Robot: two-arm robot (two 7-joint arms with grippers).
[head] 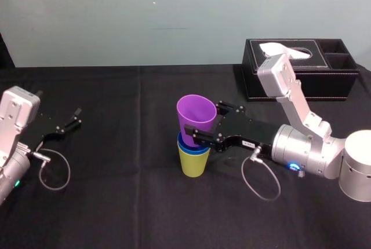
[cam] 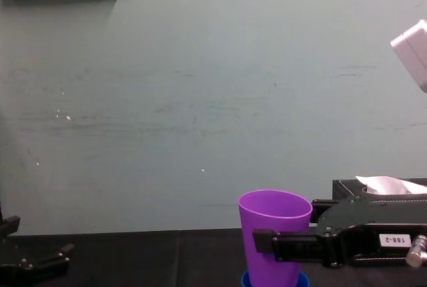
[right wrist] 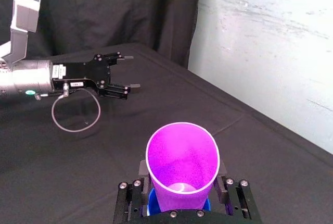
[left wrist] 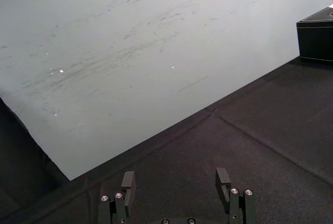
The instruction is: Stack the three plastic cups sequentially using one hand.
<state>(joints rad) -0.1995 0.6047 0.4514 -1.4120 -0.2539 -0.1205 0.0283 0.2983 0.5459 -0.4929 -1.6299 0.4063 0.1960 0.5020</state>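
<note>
The purple cup [head: 197, 116] leans slightly, its base sunk into the blue cup [head: 186, 146], which is nested in the yellow-green cup [head: 194, 162] standing mid-table. My right gripper [head: 203, 123] reaches in from the right and is shut on the purple cup, one finger on each side of it. In the right wrist view the purple cup [right wrist: 182, 164] sits between the fingers [right wrist: 144, 171], with the blue cup's rim [right wrist: 151, 204] just under it. The chest view shows the purple cup [cam: 273, 233] from the side. My left gripper [head: 74, 118] rests open at the far left, holding nothing.
A black tissue box [head: 301, 69] stands at the back right, behind my right arm. Black cloth covers the table, with a pale wall behind it. A cable loop [head: 55, 174] hangs by the left wrist and another [head: 261, 182] by the right wrist.
</note>
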